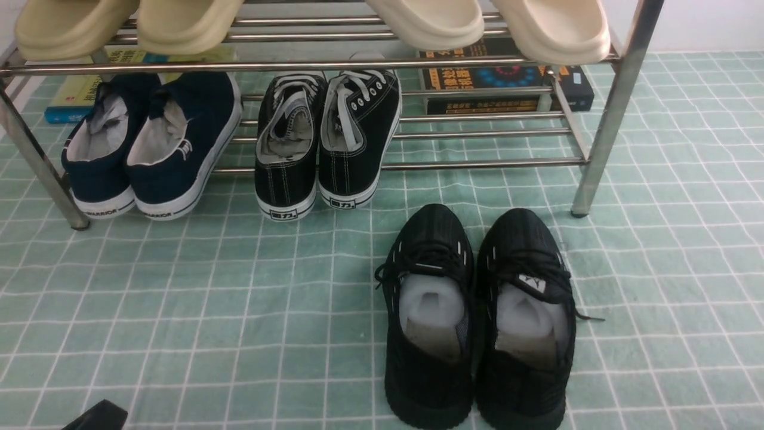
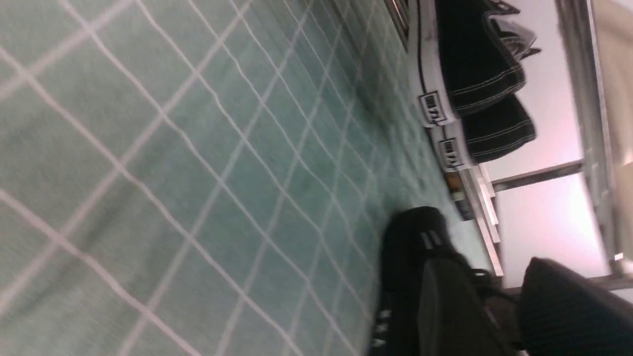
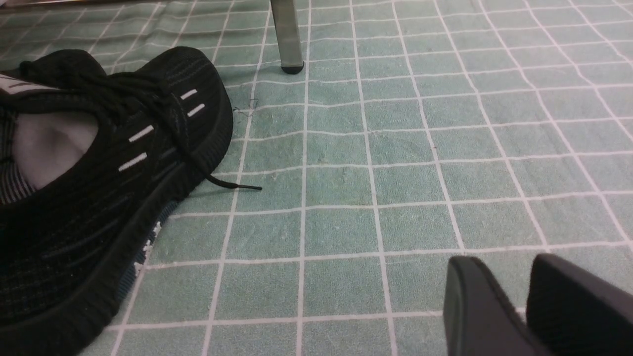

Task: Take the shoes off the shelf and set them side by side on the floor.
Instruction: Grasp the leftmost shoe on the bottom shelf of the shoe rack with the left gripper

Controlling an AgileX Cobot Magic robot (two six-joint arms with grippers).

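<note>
The two navy-blue slip-on shoes (image 1: 98, 149) (image 1: 182, 143) stand side by side at the left end of the chrome shelf's (image 1: 477, 162) lower tier, heels towards me, "WARRIOR" on their white soles. Neither wrist view shows them. My left gripper (image 2: 487, 264) hangs low over the mint-green gridded floor (image 1: 209, 310), open and empty. Only its dark tip (image 1: 98, 416) shows at the front view's bottom left edge, well short of the navy shoes. My right gripper (image 3: 502, 262) is open over bare floor, holding nothing, and is out of the front view.
Black lace-up sneakers (image 1: 328, 143) sit mid-shelf, right of the navy pair. Black knit running shoes (image 1: 477, 316) stand on the floor in front of the shelf. Beige slippers (image 1: 430, 21) fill the upper tier. Books (image 1: 507, 83) lie behind. A shelf leg (image 3: 286, 34) stands nearby.
</note>
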